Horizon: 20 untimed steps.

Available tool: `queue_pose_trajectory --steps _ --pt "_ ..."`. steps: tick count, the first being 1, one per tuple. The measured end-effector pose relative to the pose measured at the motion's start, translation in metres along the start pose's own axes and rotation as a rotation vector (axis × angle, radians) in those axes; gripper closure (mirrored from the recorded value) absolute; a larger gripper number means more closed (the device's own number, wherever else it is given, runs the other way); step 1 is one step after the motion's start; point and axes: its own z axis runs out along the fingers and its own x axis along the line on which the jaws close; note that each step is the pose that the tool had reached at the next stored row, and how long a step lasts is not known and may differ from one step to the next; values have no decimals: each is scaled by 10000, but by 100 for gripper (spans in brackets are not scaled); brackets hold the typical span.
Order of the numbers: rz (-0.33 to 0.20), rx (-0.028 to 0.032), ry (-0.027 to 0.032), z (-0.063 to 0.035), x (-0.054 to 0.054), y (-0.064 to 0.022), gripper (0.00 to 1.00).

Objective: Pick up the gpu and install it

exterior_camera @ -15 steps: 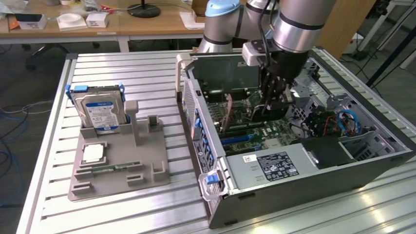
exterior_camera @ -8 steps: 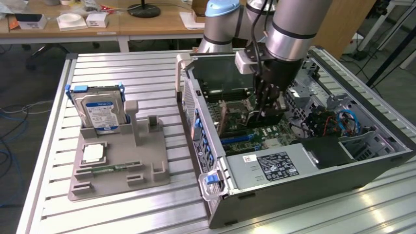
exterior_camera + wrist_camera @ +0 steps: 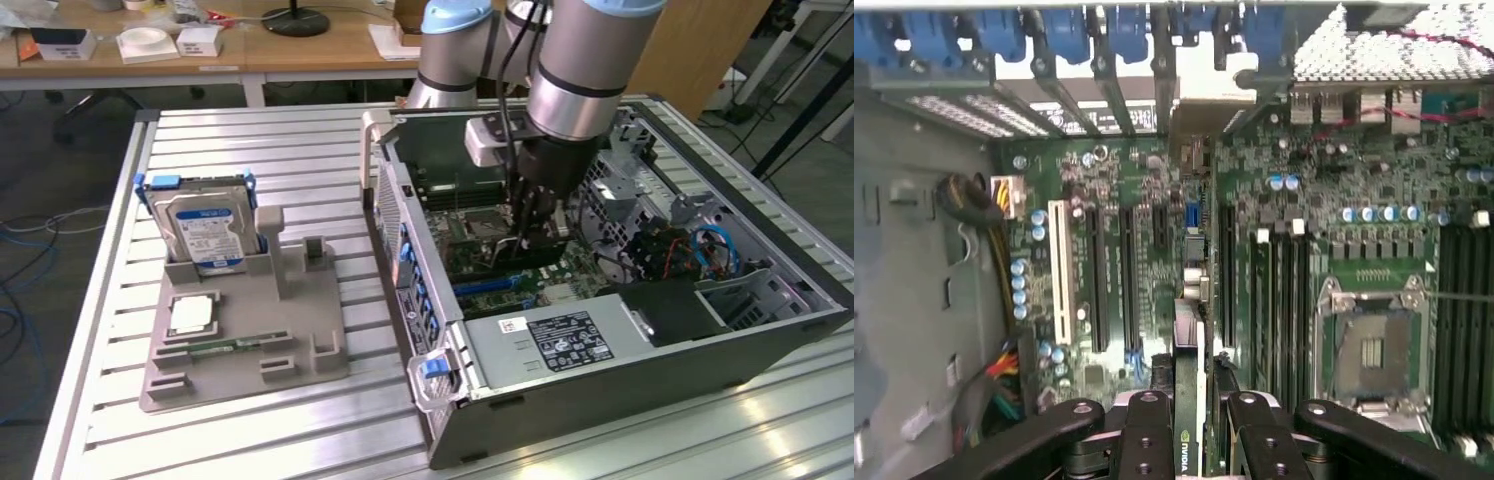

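Black gpu (image 3: 1192, 400), held on edge, is pinched by the end effector (image 3: 1192, 425) inside the computer case (image 3: 641, 375); install step, needing alignment above the motherboard (image 3: 1154, 250) slot.

A green-and-white logo mark sits on the dark face of the gpu (image 3: 1189, 440) in the wrist view; its lettering reads NVIDIA. The white label on the hard drive (image 3: 204, 235) and the black label on the power supply (image 3: 571, 340) carry print too small to read.
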Motion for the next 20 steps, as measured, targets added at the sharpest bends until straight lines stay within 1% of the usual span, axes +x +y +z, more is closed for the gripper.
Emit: queue_pose_trajectory --steps 2,9,11,20 --pt "1 1 1 35 3 29 74" --pt "0 0 11 161 7 79 74" --pt "-2 1 8 188 7 82 74" --pt "4 0 11 191 7 85 74"
